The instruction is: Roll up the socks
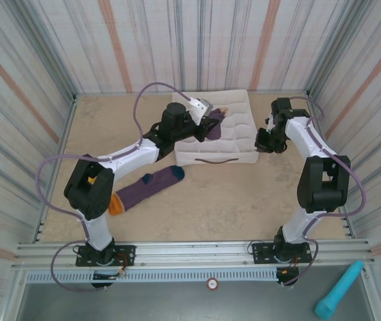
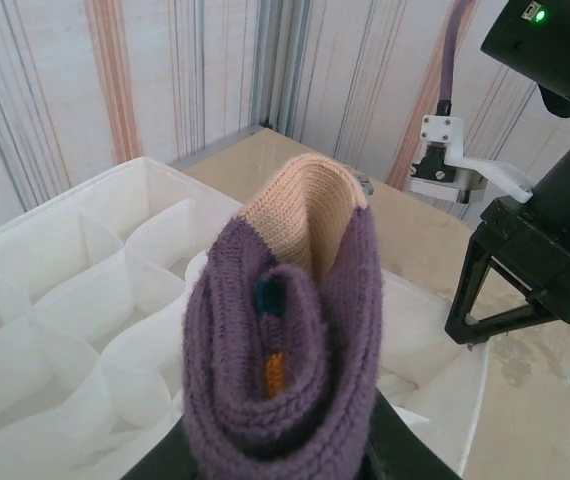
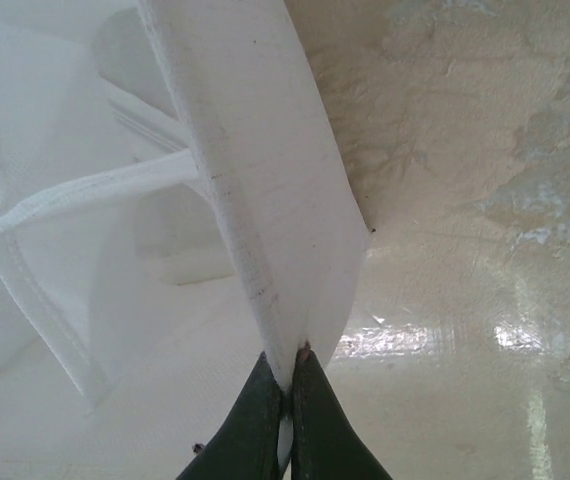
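Rolled sock (image 2: 285, 380), purple with the tan toe up, is clamped in the left gripper (image 1: 210, 119), jaws partway closed around it, above the white fabric box (image 1: 234, 134) compartments. Right gripper (image 3: 287, 375) is pinched almost closed on the box's right edge. Second sock (image 1: 147, 189) lies flat on the bench (image 1: 244, 200), just in front of the box.

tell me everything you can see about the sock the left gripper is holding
The rolled sock is purple knit, wound into a tight bundle with a tan toe flap standing up at the top and teal and orange bits in its core. The left gripper clamps it, holding it over the white fabric box.
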`<state>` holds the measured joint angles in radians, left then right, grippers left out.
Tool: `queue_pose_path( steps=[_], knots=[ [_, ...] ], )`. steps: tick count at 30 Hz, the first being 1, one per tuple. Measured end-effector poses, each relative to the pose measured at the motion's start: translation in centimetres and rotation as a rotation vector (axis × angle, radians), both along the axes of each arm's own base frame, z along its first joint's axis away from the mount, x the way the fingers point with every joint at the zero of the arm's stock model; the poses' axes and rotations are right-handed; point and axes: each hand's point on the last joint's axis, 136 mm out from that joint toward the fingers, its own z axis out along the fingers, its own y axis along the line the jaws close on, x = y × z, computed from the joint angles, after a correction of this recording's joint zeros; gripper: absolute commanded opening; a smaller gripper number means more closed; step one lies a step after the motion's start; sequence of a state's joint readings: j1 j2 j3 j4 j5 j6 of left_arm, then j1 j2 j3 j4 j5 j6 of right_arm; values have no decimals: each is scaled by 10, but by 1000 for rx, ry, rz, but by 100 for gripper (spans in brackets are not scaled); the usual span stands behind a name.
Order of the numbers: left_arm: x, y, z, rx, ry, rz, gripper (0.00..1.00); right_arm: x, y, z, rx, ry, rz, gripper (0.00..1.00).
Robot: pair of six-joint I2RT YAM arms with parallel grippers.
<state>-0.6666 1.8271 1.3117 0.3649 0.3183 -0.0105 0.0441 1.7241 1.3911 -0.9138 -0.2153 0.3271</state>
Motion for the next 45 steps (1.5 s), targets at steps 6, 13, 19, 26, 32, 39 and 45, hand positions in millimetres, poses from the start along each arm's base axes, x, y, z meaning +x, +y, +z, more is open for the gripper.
queue_pose_path(
  steps=[6,13,19,26,32,39,45],
  knots=[
    [4,-18,-17,4,-52,-36,0,7,-1,9,-3,-51,-7,61],
    [13,-31,-26,16,-102,-54,0,1,-2,52,8,-185,-29,95],
    [25,-40,-26,19,-154,-60,0,-22,4,67,61,-241,-43,99],
    [34,-50,-42,30,-162,-67,0,-61,15,57,153,-230,-80,99],
    [37,-58,-63,57,-160,-72,0,-75,23,62,198,-261,-85,99],
    [41,-58,-68,75,-194,-57,0,-77,27,63,231,-275,-92,99],
    [47,-56,-72,97,-230,-34,0,-78,32,61,249,-270,-81,99]
  ],
)
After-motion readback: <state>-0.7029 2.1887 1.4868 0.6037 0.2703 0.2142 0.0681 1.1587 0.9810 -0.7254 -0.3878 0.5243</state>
